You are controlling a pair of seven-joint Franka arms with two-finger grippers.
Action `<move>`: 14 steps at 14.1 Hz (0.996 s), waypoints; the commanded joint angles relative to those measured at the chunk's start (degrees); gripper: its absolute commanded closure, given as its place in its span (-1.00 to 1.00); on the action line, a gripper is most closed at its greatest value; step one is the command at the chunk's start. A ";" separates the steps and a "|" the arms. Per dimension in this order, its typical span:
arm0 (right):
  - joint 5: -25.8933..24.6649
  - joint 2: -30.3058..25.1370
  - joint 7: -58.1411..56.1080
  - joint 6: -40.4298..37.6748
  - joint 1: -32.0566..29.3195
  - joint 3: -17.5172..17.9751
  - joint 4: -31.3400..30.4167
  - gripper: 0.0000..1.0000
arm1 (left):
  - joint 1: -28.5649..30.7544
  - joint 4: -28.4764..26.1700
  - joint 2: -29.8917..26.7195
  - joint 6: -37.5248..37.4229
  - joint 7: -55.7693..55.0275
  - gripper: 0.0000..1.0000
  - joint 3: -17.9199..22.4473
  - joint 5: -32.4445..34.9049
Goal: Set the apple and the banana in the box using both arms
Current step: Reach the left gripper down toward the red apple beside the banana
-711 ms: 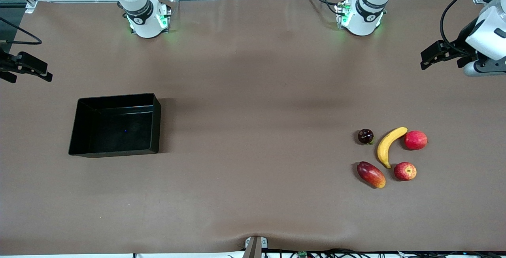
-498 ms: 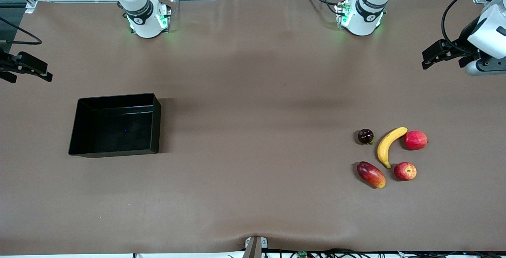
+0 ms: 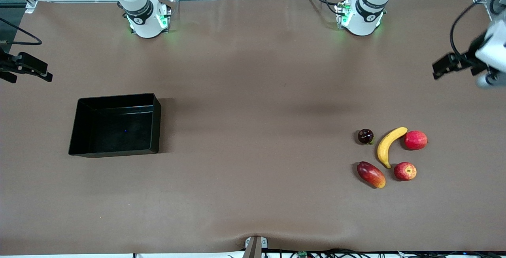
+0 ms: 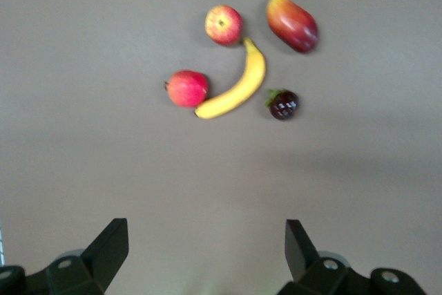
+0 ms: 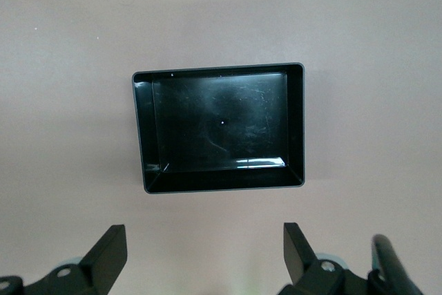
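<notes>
The apple (image 3: 405, 171) lies on the table toward the left arm's end, with the banana (image 3: 387, 145) beside it. Both show in the left wrist view, the apple (image 4: 223, 24) by the banana's (image 4: 237, 88) tip. The black box (image 3: 116, 127) stands empty toward the right arm's end and shows in the right wrist view (image 5: 295, 129). My left gripper (image 3: 442, 66) is open and empty, up over bare table well apart from the fruits; its wrist view shows it too (image 4: 207, 246). My right gripper (image 3: 27, 68) is open and empty, over the table's end beside the box, and it waits (image 5: 205, 250).
A plain red fruit (image 3: 416, 140), a red-and-yellow mango-like fruit (image 3: 371, 174) and a small dark fruit (image 3: 365, 136) lie round the banana. The brown table mat lies bare between the box and the fruits.
My left gripper has moved toward the left arm's end of the table and a little lower in the front view. The right arm, the fruits and the box have not moved.
</notes>
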 commanded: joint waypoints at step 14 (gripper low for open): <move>-1.09 21.77 -15.79 21.93 -13.58 0.37 -9.16 -1.00 | 5.11 1.65 35.58 39.21 3.20 -1.00 -0.31 1.05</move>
